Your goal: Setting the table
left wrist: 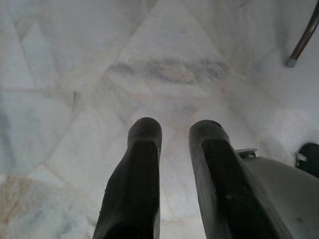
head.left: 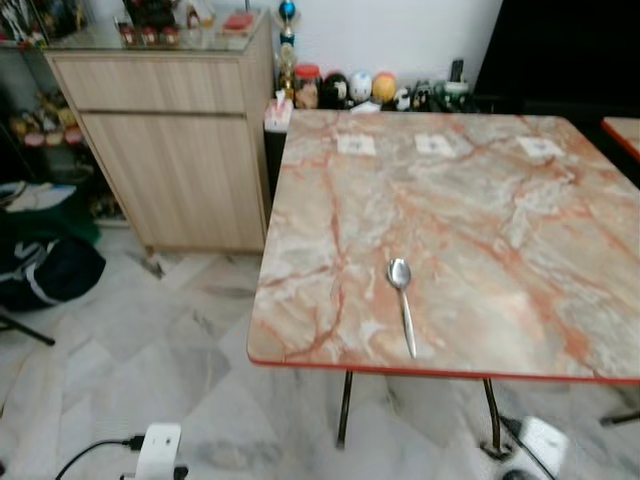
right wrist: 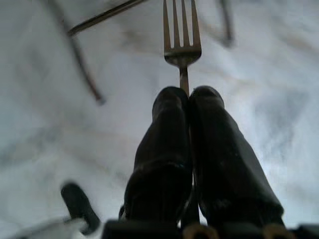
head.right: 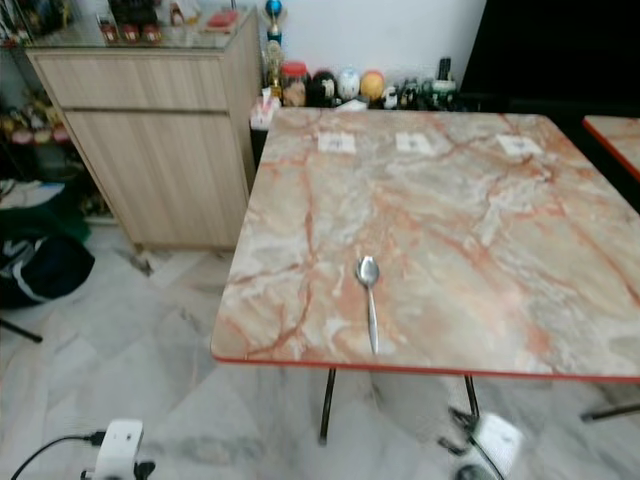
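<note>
we see one spoon [head.left: 402, 302] lying near the front edge of the marble surface [head.left: 480, 200], with three small white cards [head.left: 434, 145] along its far side. our right gripper [right wrist: 188, 94] is clamped on one fork [right wrist: 182, 40] above the floor; our left gripper [left wrist: 175, 130] hangs with fingers apart, holding nothing.

A spoon [head.right: 369, 299] lies near the marble table's [head.right: 480, 220] front edge.

Soft, even daylight, mild blur throughout, dim shaded wrist views, faint sheen on table [head.left: 480, 200].
</note>
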### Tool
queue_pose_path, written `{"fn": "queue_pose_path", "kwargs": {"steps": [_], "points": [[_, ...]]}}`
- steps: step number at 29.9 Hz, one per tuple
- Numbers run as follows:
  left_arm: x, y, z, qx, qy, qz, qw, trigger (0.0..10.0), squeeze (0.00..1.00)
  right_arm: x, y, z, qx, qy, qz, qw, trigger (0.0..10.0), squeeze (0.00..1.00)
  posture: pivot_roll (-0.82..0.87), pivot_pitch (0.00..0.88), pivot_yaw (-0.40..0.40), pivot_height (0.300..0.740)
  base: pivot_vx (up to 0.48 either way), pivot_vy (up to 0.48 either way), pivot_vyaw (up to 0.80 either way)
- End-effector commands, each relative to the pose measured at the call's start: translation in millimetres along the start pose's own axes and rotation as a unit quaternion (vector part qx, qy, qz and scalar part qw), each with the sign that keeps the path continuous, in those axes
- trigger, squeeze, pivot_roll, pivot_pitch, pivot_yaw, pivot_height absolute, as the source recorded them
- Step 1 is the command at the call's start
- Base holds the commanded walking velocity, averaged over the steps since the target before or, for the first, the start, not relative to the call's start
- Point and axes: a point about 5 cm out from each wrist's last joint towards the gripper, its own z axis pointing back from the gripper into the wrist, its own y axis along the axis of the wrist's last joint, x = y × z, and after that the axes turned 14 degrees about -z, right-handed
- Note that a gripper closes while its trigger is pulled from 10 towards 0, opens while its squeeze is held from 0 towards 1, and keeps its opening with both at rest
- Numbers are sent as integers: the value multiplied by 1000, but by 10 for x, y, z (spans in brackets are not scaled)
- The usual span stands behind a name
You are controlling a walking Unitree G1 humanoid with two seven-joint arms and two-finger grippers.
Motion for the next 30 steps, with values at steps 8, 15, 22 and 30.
{"fn": "queue_pose_path", "kwargs": {"steps": [8,15,22,30], "points": [[-11,-46,7,-11,0,5,1000,10000,0,-25,-388,3,-64,51,109,991,10000,0,88,6,-38,740,0,0,0],[-23,-59,11,-11,0,2,1000,10000,0,-75,-492,20,-60,62,94,992,10000,0,88,11,-32,740,0,0,0],[-27,-61,12,-11,0,0,1000,10000,0,-129,-526,24,-61,66,92,992,10000,0,90,11,-29,740,0,0,0],[-16,-41,7,-9,-2,-6,1000,10000,0,-97,-517,22,-53,56,119,990,10000,0,84,2,-19,740,0,0,0]]}}
